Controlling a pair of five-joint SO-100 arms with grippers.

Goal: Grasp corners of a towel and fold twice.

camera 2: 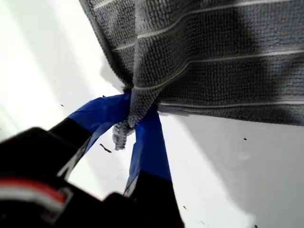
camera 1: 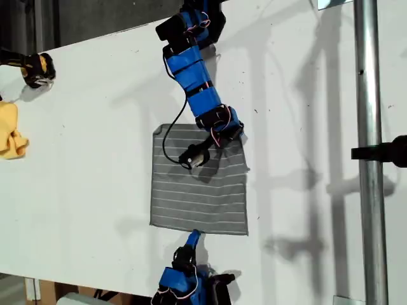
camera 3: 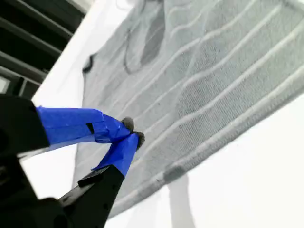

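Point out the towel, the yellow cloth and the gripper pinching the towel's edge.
towel (camera 1: 198,194): exterior view, middle of the striped fabric.
yellow cloth (camera 1: 9,135): exterior view, its bunched middle.
my first gripper (camera 2: 137,114): first wrist view, between the blue tips pinching the towel.

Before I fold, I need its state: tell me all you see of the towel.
The towel is grey terry-like cloth with thin pale stripes and a hemmed edge, lying nearly flat on the white table. My first hand pinches one edge, bunching it into a ridge. My second hand is shut over it.
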